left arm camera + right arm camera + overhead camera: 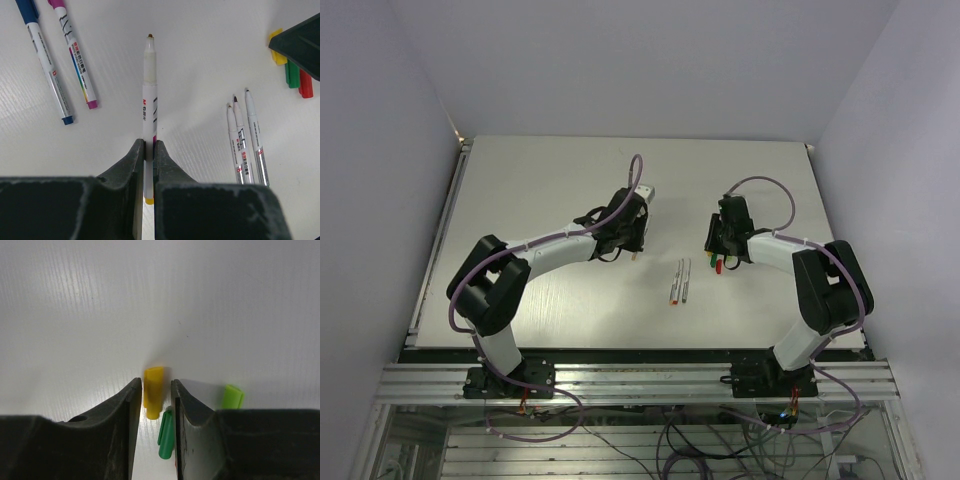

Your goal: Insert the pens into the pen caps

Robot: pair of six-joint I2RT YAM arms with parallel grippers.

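Left wrist view shows the left gripper (149, 145) clenched on a yellow-ended pen (149, 90) that sticks straight out, tip pointing away. Over on the right, the yellow cap (153, 390) lies lengthwise between the right gripper (155, 381) fingers, very close on both sides, but I cannot tell if they pinch it.

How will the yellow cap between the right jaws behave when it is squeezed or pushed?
The yellow cap looks round and smooth, so it may roll on the flat table. Its tapered plastic body might slip from a squeeze. It seems stiff.
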